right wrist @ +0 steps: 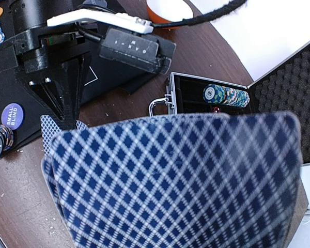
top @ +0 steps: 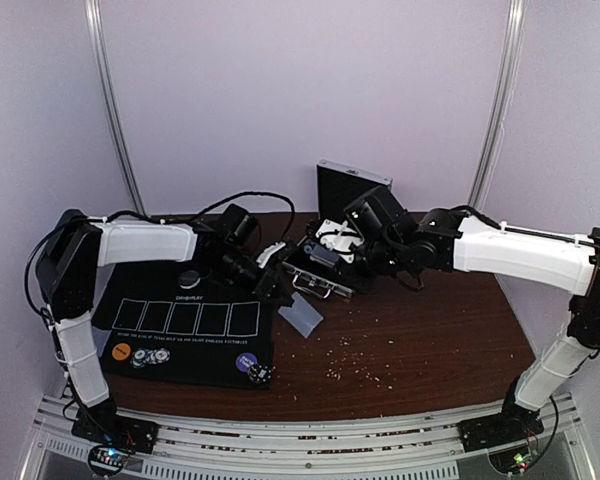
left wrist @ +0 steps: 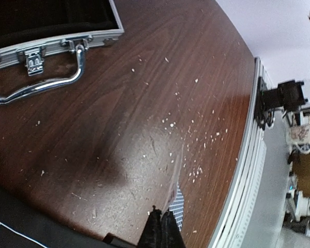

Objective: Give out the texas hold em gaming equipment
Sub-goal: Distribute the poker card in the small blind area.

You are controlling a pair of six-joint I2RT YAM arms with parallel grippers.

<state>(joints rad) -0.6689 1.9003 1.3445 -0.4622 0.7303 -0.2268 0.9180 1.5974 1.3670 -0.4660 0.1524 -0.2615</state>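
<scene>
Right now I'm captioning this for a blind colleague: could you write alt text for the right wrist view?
Blue diamond-backed playing cards fill the foreground, blurred and close to the lens. Behind them, the left gripper pinches a single card; to its right, an open aluminium case holds a row of poker chips.

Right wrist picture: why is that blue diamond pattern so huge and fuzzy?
Right wrist view: the playing cards sit close to the lens and blur, while the chips behind look sharper. Left wrist view: soft glare on the table.
</scene>
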